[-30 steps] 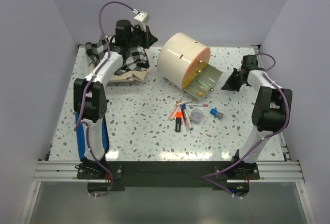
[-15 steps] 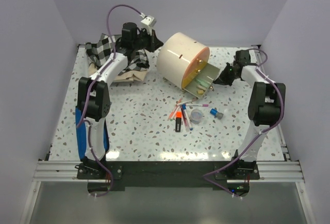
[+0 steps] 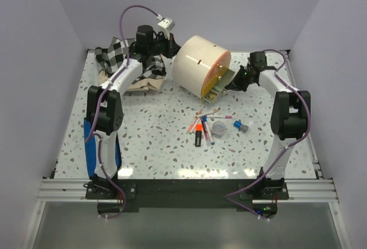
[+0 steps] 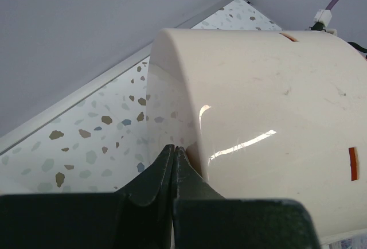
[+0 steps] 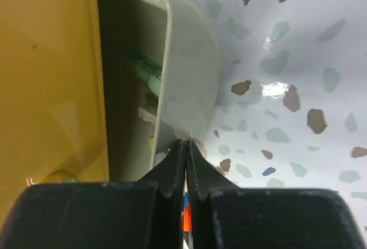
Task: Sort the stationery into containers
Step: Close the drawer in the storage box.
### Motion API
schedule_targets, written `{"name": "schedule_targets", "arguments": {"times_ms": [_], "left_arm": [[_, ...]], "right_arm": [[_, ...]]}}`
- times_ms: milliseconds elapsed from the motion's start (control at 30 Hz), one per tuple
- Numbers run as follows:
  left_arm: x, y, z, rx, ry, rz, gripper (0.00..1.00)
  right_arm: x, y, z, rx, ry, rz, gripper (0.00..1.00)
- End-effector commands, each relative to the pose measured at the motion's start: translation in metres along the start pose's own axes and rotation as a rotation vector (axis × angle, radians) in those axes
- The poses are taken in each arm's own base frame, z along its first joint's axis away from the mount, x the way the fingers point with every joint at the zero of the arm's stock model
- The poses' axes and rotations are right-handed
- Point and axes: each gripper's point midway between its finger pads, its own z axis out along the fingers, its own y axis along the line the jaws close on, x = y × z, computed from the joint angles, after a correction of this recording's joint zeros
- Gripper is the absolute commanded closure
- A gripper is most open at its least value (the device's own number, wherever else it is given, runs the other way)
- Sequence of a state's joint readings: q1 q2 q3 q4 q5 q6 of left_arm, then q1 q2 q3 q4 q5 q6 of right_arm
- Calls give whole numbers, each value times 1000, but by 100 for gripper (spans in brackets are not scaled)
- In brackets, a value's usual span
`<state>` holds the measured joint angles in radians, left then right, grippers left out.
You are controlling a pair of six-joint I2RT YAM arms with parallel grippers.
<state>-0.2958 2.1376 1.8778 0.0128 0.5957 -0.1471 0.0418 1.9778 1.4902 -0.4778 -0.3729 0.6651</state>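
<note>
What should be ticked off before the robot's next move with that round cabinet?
1. Bracing: left fingers shut, tips at the cabinet back: ok.
2. Pushing: right fingers shut, tips at the drawer end wall: ok.
3. Closing: drawer pushed fully in: not ok, it stands ajar.
4. Jamming: green pen inside clear of the gap: cannot tell.
5. Sorting: everything put away: not ok; highlighter and clear pot lie on the table.
</note>
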Motion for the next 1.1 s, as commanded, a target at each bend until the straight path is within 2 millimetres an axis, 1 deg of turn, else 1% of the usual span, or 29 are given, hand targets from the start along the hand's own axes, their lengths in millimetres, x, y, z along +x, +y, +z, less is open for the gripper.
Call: {"name": "schedule_targets", "arguments": {"times_ms": [0, 33, 200, 233, 300, 333, 467, 600, 733, 767, 900, 967, 1067], "left_arm": [[-16, -33, 3, 88, -29, 22, 100], [-17, -35, 3, 90, -30, 23, 100], [-16, -39, 2, 94, -24, 29, 100], [-17, -40, 2, 91, -26, 32, 100], [-17, -41, 2, 88, -25, 38, 100], [-17, -41, 2, 86, -24, 39, 100], [-18, -41, 1, 76, -24, 50, 100], [-18, -40, -1, 63, -19, 61, 100], [-22, -35, -3, 35, -26, 72, 100], [-21, -34, -4, 31, -25, 75, 100], [-22, -32, -4, 22, -27, 72, 100], [-24, -25, -6, 0, -30, 60, 100], [-26, -14, -11, -31, -37, 43, 100]], "right_arm": [[1, 20, -7, -63, 4, 28, 100], [3, 18, -5, -59, 8, 35, 100], [3, 20, 4, -73, 9, 50, 100], [0, 25, 5, -86, 3, 45, 100], [2, 30, 11, -94, 13, 42, 100], [-2, 36, 11, -107, 6, 32, 100], [-2, 50, 18, -127, 9, 11, 100], [0, 52, 22, -126, 11, 4, 100], [5, 50, 17, -130, 20, -4, 100], [6, 53, 13, -143, 18, -6, 100], [11, 49, 10, -127, 18, -5, 100], [10, 50, 3, -130, 12, -19, 100], [6, 49, -6, -136, -4, -39, 88]]}}
